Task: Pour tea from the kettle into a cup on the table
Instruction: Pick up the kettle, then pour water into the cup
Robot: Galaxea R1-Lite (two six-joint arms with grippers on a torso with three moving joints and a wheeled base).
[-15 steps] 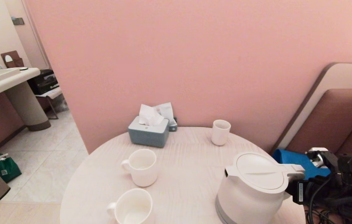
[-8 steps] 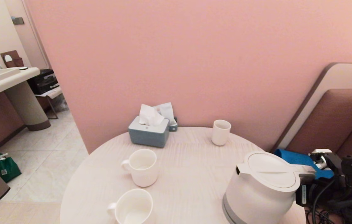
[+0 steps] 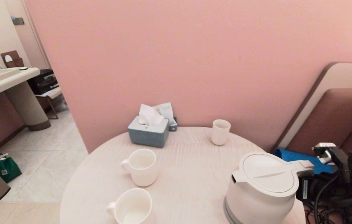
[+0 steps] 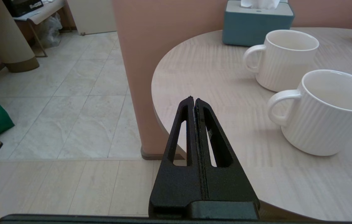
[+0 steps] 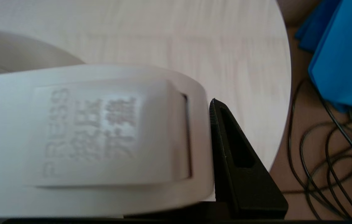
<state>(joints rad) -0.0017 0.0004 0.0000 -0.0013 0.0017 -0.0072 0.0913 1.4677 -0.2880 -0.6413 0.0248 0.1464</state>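
Note:
The white kettle (image 3: 263, 186) with a grey bottom band is at the front right of the round pale table (image 3: 188, 155), spout pointing left. Its base is cut off by the head view, so I cannot tell whether it rests on the table. My right gripper (image 3: 303, 184) is shut on the kettle's handle (image 5: 101, 137); one black finger (image 5: 229, 152) presses its side and the other is hidden. Two white ribbed mugs (image 3: 141, 167) (image 3: 132, 207) stand left of the kettle, and a handleless cup (image 3: 220, 132) stands at the back. My left gripper (image 4: 193, 99) is shut and empty at the table's left front edge.
A grey-blue tissue box (image 3: 148, 132) sits at the back of the table against the pink wall. Blue cloth (image 3: 297, 160), black cables (image 5: 334, 161) and a padded seat lie right of the table. Tiled floor, a green bag (image 3: 5, 168) and a washbasin are to the left.
My right gripper has moved the kettle's handle up a little. The mugs, the cup and the left arm have not moved.

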